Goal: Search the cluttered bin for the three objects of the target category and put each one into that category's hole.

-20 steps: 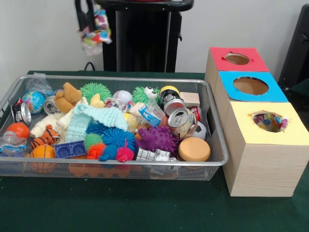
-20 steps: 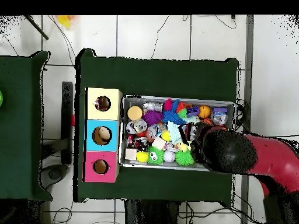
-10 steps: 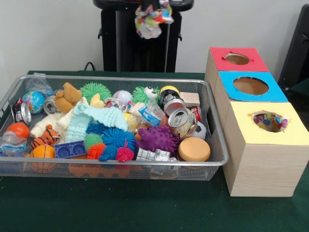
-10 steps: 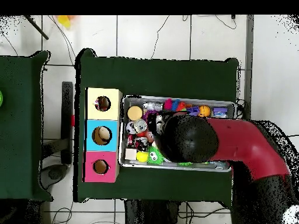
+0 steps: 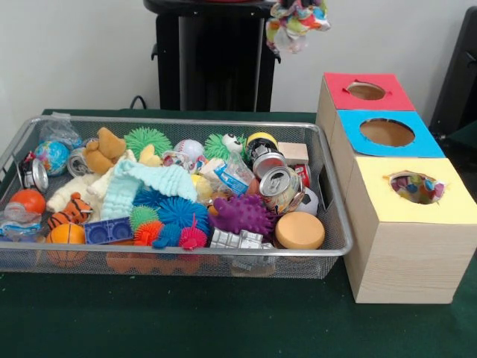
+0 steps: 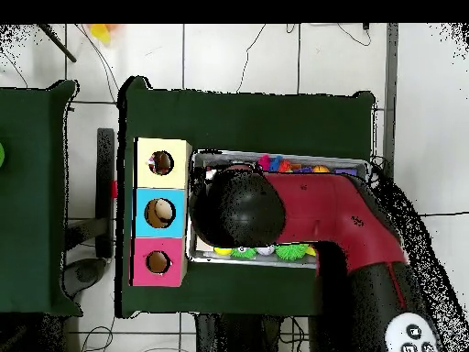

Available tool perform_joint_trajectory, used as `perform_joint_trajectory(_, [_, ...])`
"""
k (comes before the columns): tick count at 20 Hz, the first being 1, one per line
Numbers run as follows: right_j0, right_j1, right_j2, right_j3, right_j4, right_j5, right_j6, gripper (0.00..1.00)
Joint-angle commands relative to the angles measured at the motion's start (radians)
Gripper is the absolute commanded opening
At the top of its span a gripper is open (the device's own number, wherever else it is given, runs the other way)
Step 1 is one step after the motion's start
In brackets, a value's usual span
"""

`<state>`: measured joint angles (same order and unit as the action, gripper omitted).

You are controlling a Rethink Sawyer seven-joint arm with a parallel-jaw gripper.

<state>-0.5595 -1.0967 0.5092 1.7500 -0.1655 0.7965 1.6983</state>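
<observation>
A crumpled multicoloured cloth hangs in the air at the top of the front view, above the bin's far right corner and left of the red-topped box. My gripper holds it from above and is almost wholly cut off by the top edge. In the overhead view the red arm's black wrist covers the bin's left half and hides gripper and cloth. The yellow-topped box shows similar colourful fabric inside its hole. The blue-topped box stands between the two.
The wire mesh bin holds spiky rubber balls, crushed cans, plush animals, a pale green cloth, a purple spiky toy and a round sponge. The three boxes stand in a row right of the bin.
The held cloth has travelled from above the bin, just left of its middle, to above its far right corner near the boxes. Overhead, the arm swept over the bin toward the boxes.
</observation>
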Motion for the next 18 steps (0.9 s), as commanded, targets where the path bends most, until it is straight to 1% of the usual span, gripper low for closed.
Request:
perform_joint_trajectory(1, [0.082, 0.063, -0.131, -0.069, -0.002, 0.056, 0.357, 0.0])
perform_joint_trajectory(4, [0.154, 0.111, -0.189, -0.108, -0.033, 0.036, 0.419, 0.0])
perform_joint_trajectory(7, [0.216, 0.163, -0.234, -0.134, -0.033, -0.007, 0.464, 0.0])
perform_joint_trajectory(14, [0.285, 0.235, -0.294, -0.185, -0.023, -0.063, 0.499, 0.0])
perform_joint_trajectory(18, [0.322, 0.262, -0.324, -0.219, -0.02, -0.068, 0.523, 0.0])
